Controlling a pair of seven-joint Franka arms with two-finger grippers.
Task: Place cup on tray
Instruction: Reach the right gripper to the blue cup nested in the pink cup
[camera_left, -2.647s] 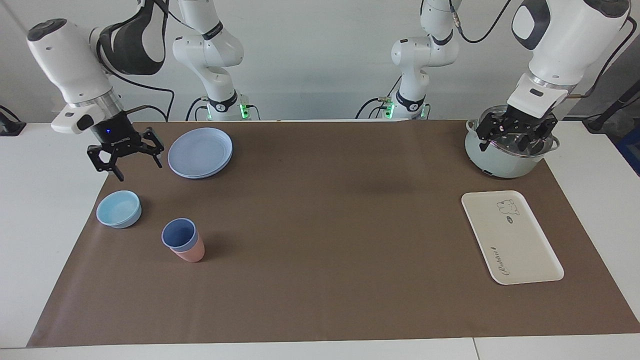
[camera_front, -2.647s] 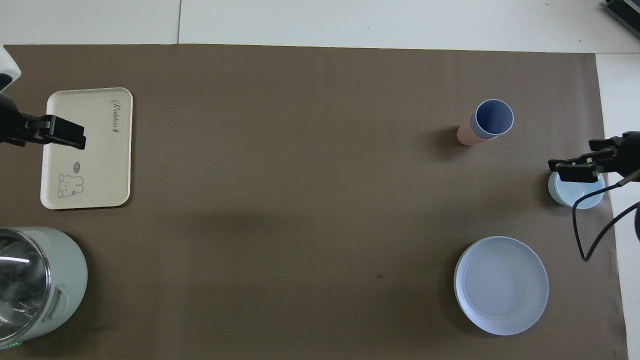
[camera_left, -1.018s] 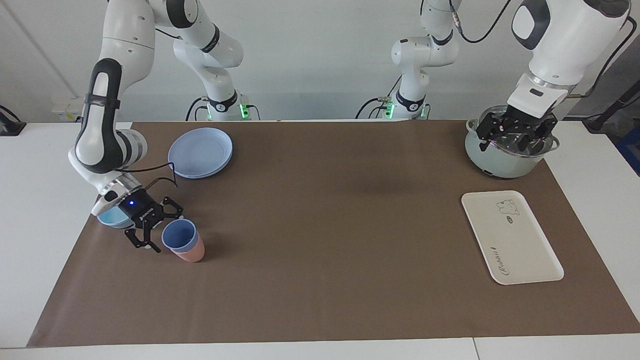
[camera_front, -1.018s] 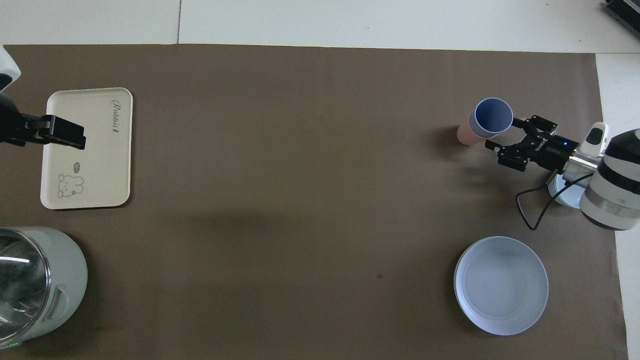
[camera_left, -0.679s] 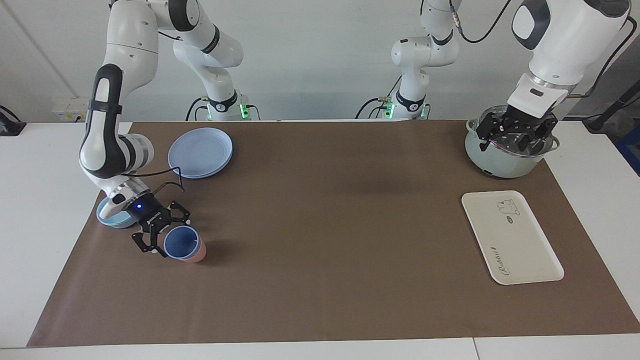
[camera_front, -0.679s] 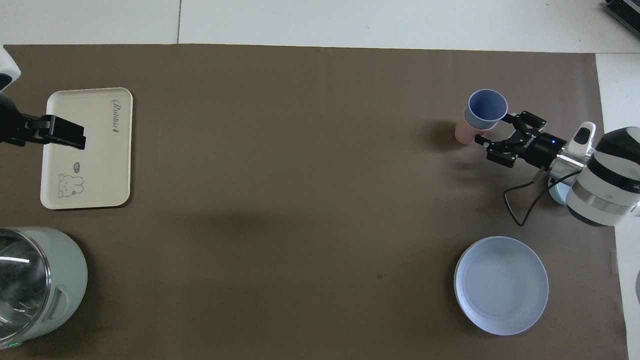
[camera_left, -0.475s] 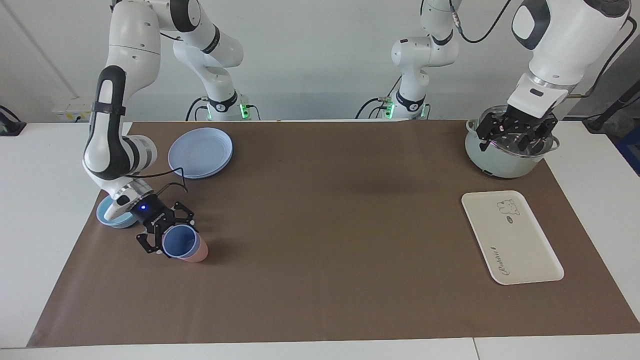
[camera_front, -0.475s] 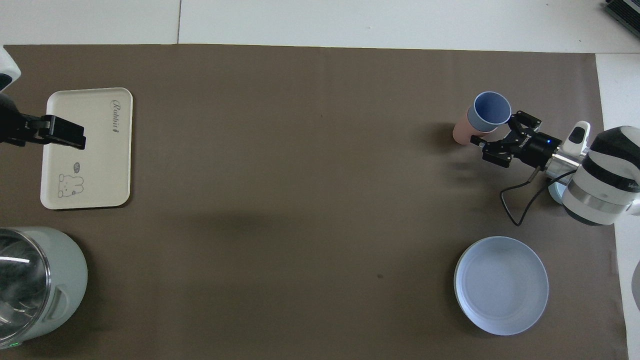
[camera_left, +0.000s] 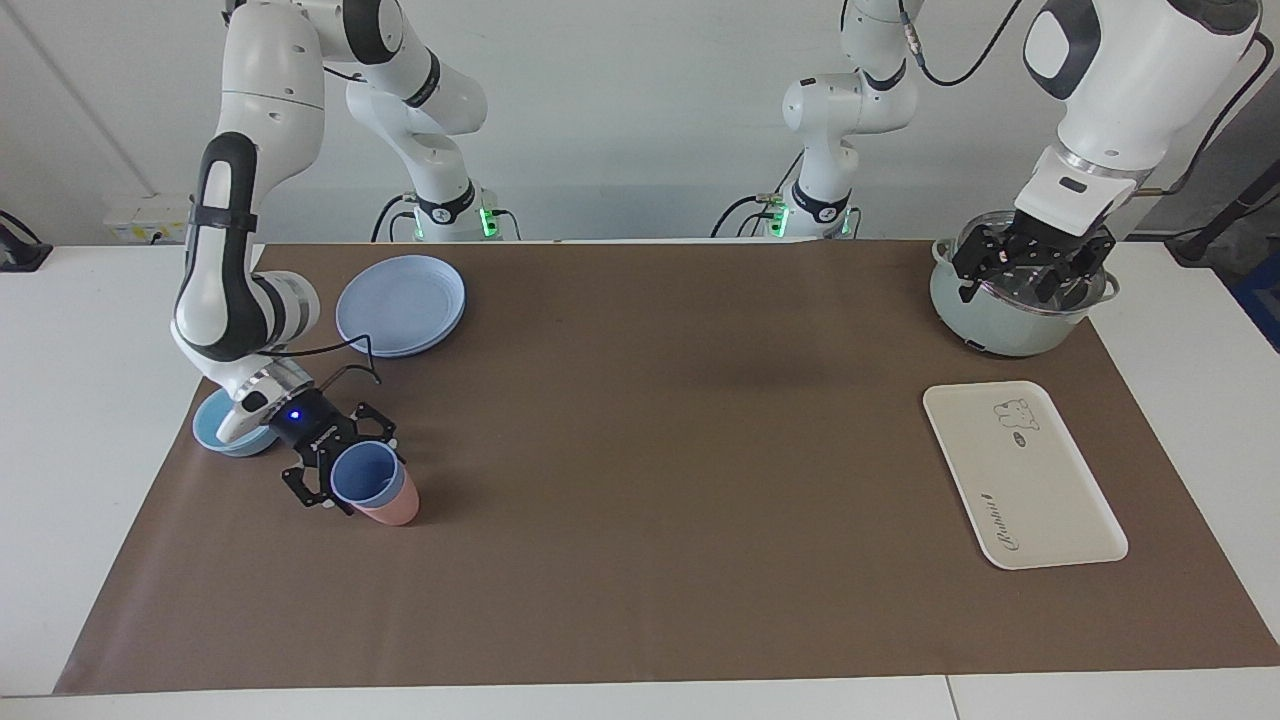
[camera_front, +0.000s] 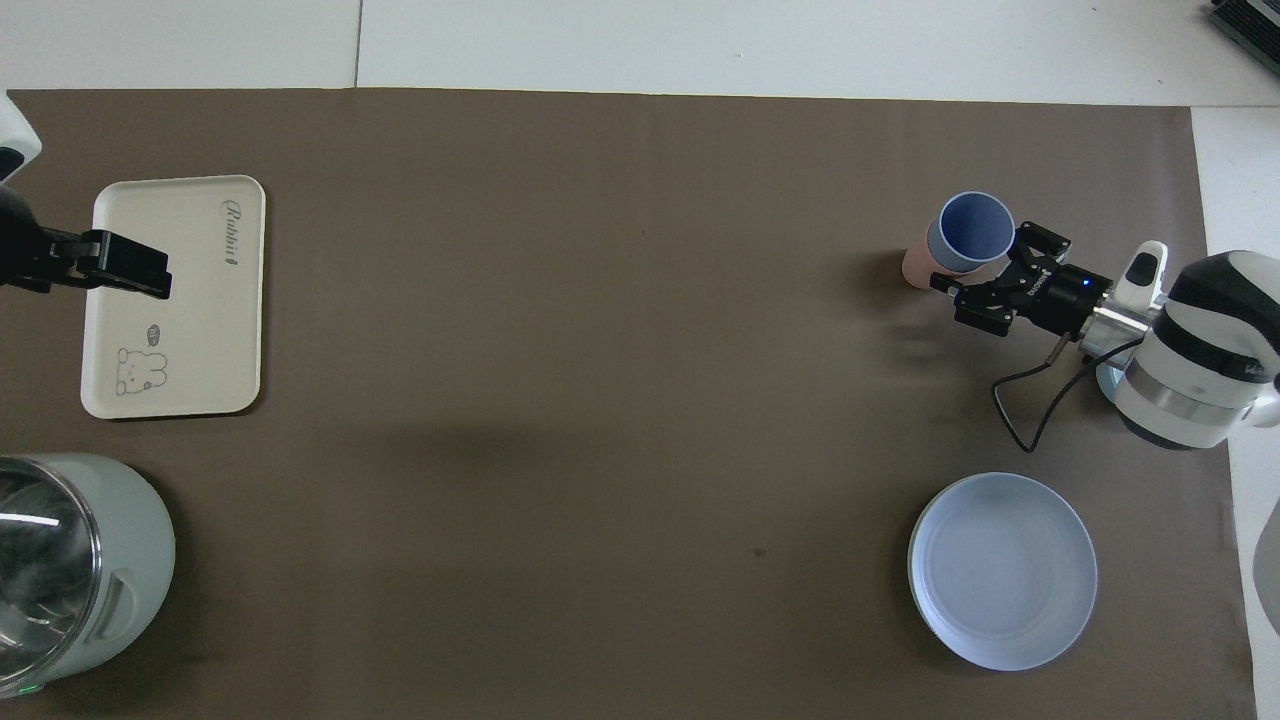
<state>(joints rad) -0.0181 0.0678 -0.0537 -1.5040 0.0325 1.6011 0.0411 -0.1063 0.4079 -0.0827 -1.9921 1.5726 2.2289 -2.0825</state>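
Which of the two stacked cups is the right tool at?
The blue cup, nested in the pink cup. The right tool straddles its rim; the pink one sits below the fingers.

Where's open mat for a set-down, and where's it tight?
Free: the mat's whole middle, between the plate and the tray; the tray itself is bare. Crowded: the right arm's end, where the right gripper is at the blue cup nested in the pink cup, beside the bowl. The left gripper waits high over the tray.

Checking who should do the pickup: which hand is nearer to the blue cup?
Right. The right hand is at the blue cup, fingers around it. The left hand waits over the tray at the table's other end.
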